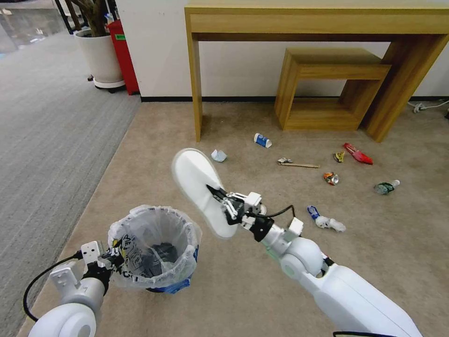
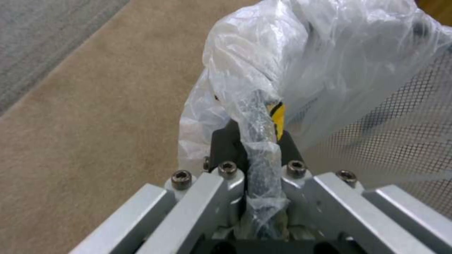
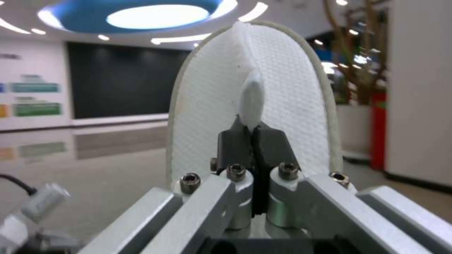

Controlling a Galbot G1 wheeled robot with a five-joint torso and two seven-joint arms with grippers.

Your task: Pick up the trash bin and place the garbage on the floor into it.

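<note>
The left pincer (image 1: 113,255) is clamped on the rim of the trash bin (image 1: 154,248), its fingers (image 2: 225,148) pinching the bag-covered edge, and holds the blue bin with its translucent liner above the beige floor (image 1: 187,299) at the robot's lower left. The right pincer (image 1: 220,196) is closed on a white slipper (image 1: 201,187), gripping a fold of its upper so the sole stands tilted in the air, just beside and above the bin's far rim, not touching it. Farther out on the carpet lies the rest of the garbage: a crumpled paper (image 1: 218,155), a blue-white cup (image 1: 262,140), a wooden stick (image 1: 299,164), a crushed can (image 1: 330,178), a yellow wrapper (image 1: 338,156), a red wrapper (image 1: 358,153), a plastic bottle (image 1: 386,187) and a white-and-blue scrap (image 1: 327,221) near the right forearm. Behind them stands a wooden worktop (image 1: 318,18) with a low wooden shelf unit (image 1: 327,89) beneath it; a potted plant (image 1: 99,56) and a red bin (image 1: 122,51) stand at the wall's corner, beside grey striped carpet (image 1: 47,140).
</note>
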